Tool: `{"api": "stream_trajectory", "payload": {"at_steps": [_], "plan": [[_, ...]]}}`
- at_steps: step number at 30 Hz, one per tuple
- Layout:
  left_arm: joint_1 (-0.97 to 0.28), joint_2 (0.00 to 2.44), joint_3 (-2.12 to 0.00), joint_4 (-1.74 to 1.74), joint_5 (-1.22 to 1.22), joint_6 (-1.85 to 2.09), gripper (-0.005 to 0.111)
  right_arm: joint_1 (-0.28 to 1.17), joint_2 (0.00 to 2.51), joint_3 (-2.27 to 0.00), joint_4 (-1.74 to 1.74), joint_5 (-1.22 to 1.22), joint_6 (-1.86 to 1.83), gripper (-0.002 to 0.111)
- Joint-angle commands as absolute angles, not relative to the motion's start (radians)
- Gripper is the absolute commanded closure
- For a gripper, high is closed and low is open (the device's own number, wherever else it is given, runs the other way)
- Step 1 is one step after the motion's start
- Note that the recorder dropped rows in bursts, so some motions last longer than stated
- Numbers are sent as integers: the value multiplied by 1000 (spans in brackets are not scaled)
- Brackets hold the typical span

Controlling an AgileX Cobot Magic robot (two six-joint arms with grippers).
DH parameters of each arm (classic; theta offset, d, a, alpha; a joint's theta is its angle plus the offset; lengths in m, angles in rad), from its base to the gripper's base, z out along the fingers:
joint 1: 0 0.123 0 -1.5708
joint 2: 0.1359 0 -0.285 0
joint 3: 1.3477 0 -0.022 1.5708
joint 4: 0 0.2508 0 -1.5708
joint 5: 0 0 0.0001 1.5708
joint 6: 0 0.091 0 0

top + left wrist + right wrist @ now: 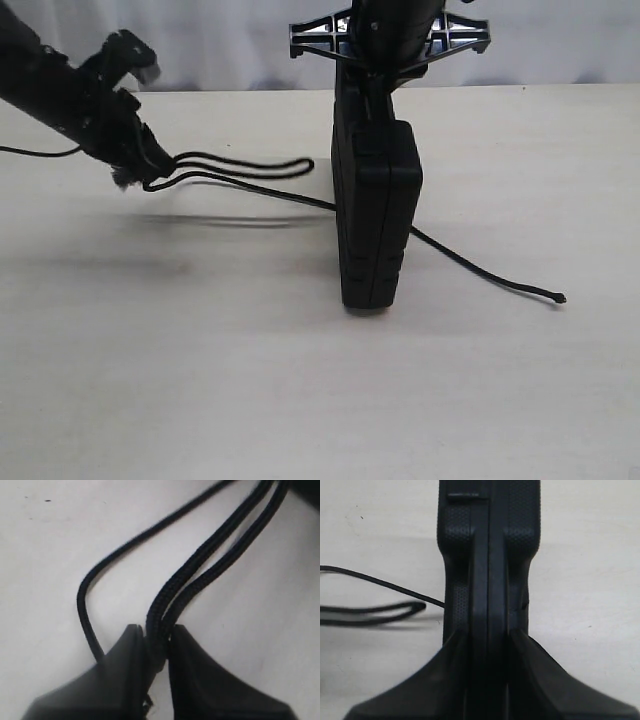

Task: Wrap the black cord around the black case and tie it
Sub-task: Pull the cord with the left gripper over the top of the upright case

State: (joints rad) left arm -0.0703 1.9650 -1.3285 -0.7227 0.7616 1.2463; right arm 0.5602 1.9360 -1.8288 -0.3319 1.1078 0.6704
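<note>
Case: black case [378, 225] is standing on edge in the middle of the tabletop [300, 400].
Cord: black cord [245, 165] is running past the case, its loop lying to the left and its knotted tip trailing to the right.
Left hand: left hand [156, 645] is pinching the doubled loop and is the nearer to the cord.
Right hand: right hand [488, 645] is clamping the case's upper end.

Just a pale tabletop [200, 380], black case [375, 220] standing on edge, black cord [480, 270] tail lying beside the case.

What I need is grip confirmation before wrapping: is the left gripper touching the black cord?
Touching. In the left wrist view the left gripper has its jaws pinched on two strands of the black cord.
</note>
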Motion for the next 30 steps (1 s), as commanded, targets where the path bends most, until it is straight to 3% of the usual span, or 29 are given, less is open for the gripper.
{"api": "stream_trajectory", "payload": {"at_steps": [1,10,18,30], "plan": [[-17,1957,-1329,-1032,786,1286,107,558,1926,-1837,-346,1096,667,104],[-36,1957,-1329,-1095,871,1414,107,558,1926,-1837,-346,1096,667,104],[-159,1869,-1329,-837,632,1278,107,558,1926,-1837,-346,1096,667,104],[-292,1795,-1329,-798,530,1345,107,558,1926,-1837,-346,1096,667,104]]}}
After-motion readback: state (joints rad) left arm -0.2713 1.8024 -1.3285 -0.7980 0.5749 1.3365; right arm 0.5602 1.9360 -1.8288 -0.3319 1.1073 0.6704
